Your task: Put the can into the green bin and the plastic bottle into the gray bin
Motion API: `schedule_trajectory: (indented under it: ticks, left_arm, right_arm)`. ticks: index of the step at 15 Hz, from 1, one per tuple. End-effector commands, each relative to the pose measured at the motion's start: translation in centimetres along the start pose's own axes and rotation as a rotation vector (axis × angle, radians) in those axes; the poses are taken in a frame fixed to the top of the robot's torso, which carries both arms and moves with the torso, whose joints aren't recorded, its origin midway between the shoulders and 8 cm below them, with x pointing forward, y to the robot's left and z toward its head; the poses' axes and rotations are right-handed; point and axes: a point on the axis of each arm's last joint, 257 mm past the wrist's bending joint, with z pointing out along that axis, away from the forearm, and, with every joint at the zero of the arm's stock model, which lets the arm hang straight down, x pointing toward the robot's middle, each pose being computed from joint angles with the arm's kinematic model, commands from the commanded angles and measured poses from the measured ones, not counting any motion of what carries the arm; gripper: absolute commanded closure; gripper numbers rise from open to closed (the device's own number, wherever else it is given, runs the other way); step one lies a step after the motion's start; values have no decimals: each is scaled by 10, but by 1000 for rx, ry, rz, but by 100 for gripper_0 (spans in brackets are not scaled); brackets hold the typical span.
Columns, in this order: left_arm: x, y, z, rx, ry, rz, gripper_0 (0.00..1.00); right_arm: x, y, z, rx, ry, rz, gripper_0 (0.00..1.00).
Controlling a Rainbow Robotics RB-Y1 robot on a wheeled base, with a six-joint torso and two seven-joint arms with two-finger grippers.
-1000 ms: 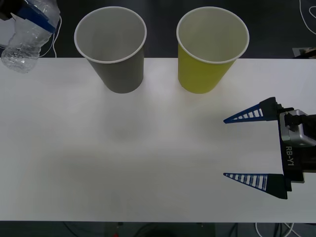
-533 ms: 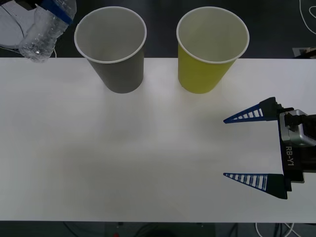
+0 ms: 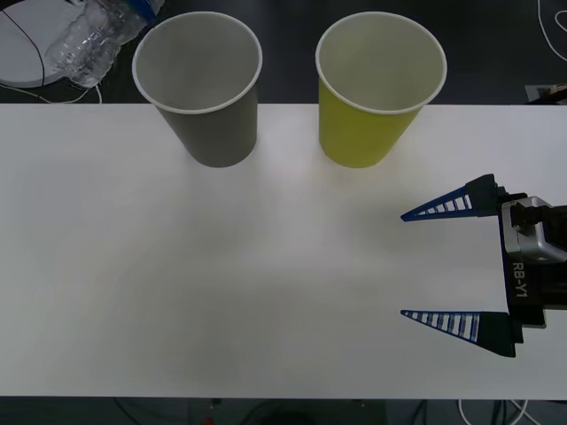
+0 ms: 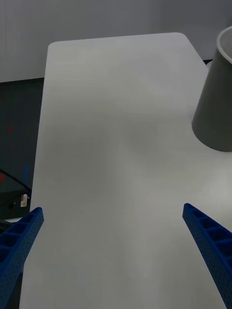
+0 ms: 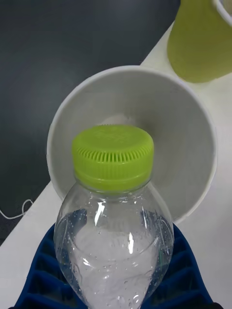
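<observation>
Clamped around the small clear ribbed plastic bottle (image 5: pixel 113 241) with its lime-green screw cap, our left gripper (image 5: pixel 113 285) holds it tilted in the air at the far left of the table, just beside the rim of the large gray paper cup (image 3: pixel 198 84). From the left wrist camera, the cap sits in front of that gray cup's pale open mouth. We see the large yellow-green paper cup (image 3: pixel 379 84) standing upright beside the gray one. Our right gripper (image 3: pixel 441 266) hangs high over the white table (image 3: pixel 266 283) at the near right, its blue fingers (image 4: pixel 208 241) spread wide around nothing.
</observation>
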Motion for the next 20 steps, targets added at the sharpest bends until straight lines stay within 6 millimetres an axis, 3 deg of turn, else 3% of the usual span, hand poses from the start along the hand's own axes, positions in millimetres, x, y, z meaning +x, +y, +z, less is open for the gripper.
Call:
schedule_trajectory:
  ticks: [1, 9, 17, 18, 19, 20]
  left_arm:
    - [-14, 0, 9, 7, -15, -33, 100]
    - [-46, -15, 24, 16, -8, -48, 100]
    - [-59, -31, 31, 34, -7, -18, 100]
    - [-59, -32, 31, 36, -8, -14, 93]
    - [-59, -33, 31, 40, -8, -11, 51]
    - [-60, -33, 31, 43, -13, -12, 0]
  right_arm:
    - [0, 0, 0, 0, 0, 0, 0]
    - [0, 0, 0, 0, 0, 0, 0]
    - [0, 0, 0, 0, 0, 0, 0]
    - [0, 0, 0, 0, 0, 0, 0]
    - [0, 0, 0, 0, 0, 0, 0]
    - [0, 0, 0, 0, 0, 0, 0]
